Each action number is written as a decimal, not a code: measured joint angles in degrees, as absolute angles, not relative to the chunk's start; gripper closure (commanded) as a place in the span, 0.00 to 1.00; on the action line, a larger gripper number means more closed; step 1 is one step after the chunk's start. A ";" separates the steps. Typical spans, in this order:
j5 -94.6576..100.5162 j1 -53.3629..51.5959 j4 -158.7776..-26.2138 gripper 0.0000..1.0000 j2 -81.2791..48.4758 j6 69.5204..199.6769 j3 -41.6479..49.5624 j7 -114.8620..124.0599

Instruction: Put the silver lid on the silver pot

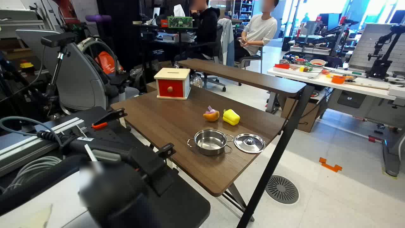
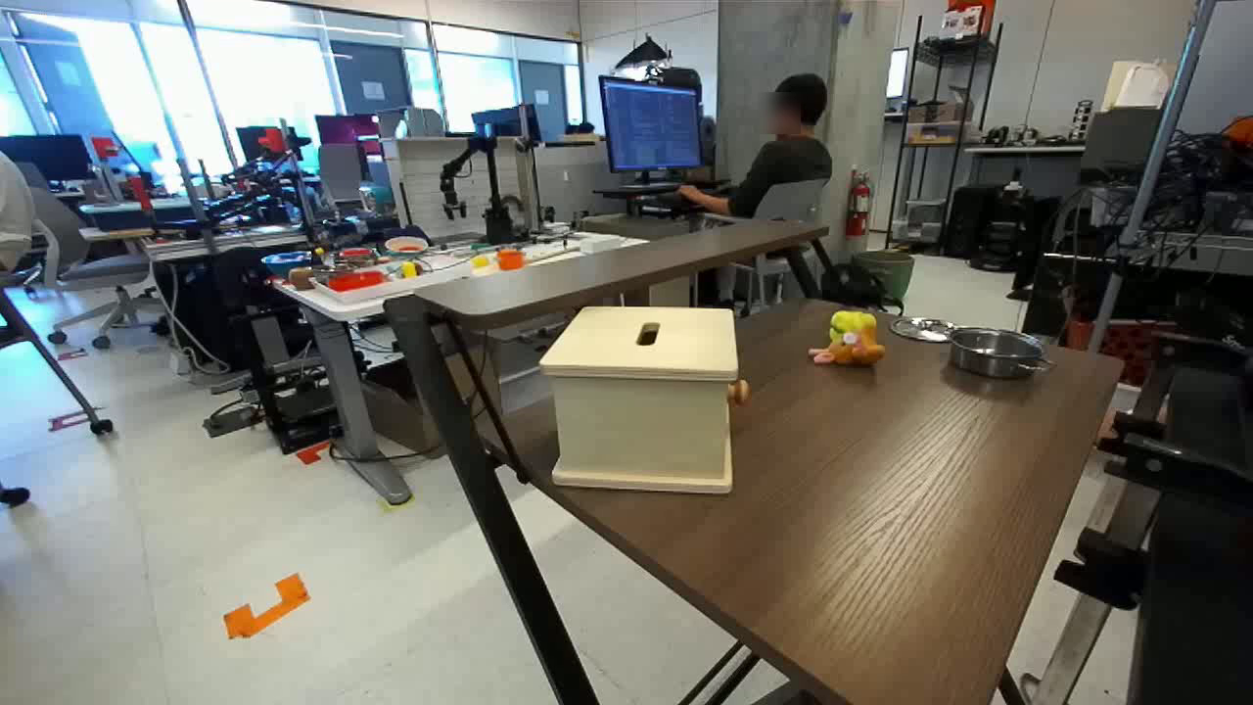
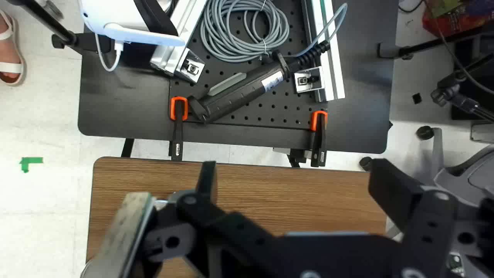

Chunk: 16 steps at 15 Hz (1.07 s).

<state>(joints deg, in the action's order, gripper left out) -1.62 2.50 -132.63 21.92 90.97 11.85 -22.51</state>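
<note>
A brown bench (image 1: 164, 117) stood on a pale floor (image 1: 332, 202). Near its right edge in an exterior view, the silver lid (image 1: 248, 146) lay flat, just beside the silver pot (image 1: 211, 142); a wooden box (image 1: 172, 84) stood toward the far edge. Beyond sat a person in white (image 1: 258, 31). The jaws stood wide.
</note>
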 measured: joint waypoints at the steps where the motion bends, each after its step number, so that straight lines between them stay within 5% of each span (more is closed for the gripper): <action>1: -1.62 2.50 -132.63 0.00 21.92 90.98 11.85 -22.51; 6: -1.67 2.74 -132.64 0.00 20.12 95.05 11.80 -22.10; 16: -2.01 4.66 -131.35 0.00 1.49 125.97 11.78 -20.44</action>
